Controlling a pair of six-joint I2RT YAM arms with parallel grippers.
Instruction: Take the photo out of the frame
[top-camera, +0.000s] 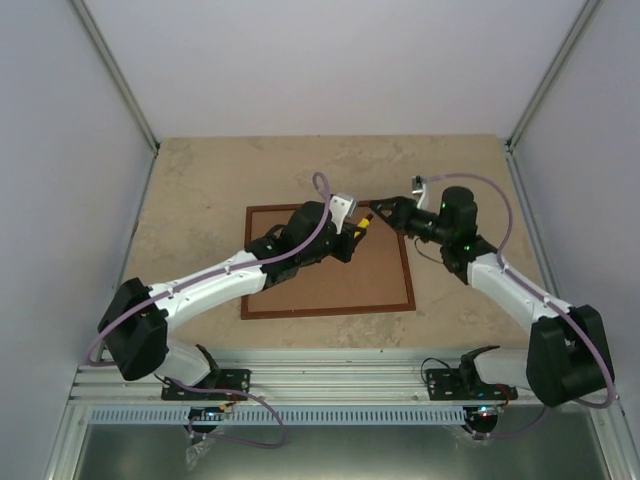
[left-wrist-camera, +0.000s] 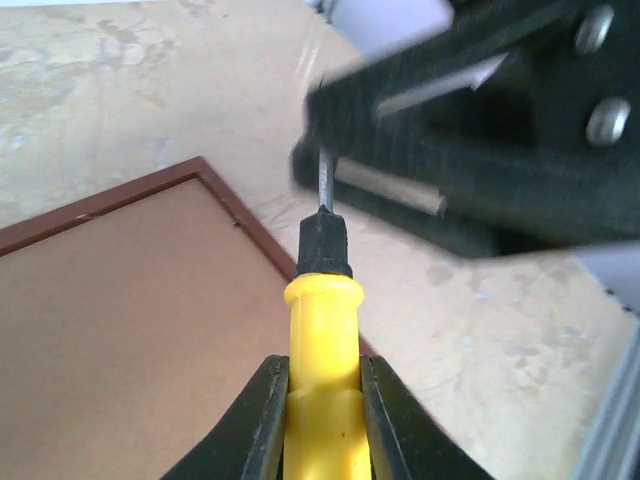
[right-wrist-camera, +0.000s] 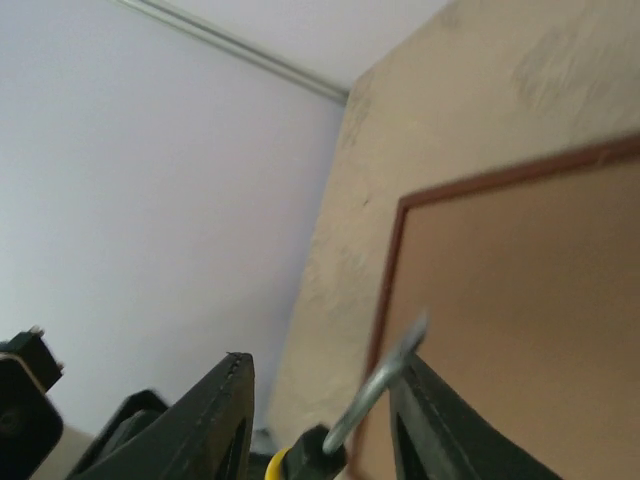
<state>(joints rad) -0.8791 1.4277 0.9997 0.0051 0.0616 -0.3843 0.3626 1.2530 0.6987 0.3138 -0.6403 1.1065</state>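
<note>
- Left gripper: clenched on the yellow plastic handle of a slim screwdriver. Both black fingers press against the handle's sides.
- Screwdriver: a black collar and a thin metal shaft project forward past the left gripper's fingertips, towards the right gripper.
- Right gripper: released, jaws standing apart. The shaft passes between them, close beside one finger; whether it touches cannot be told.
- Large rectangular picture frame with thin reddish-brown wooden edges: lies flat beneath the left gripper, brown fibreboard back side up. Its far right corner sits near and below where the two grippers meet.
- Photo: hidden; only the frame's back shows.
- Beige mottled stone-look table: under the frame and below the right gripper.
</note>
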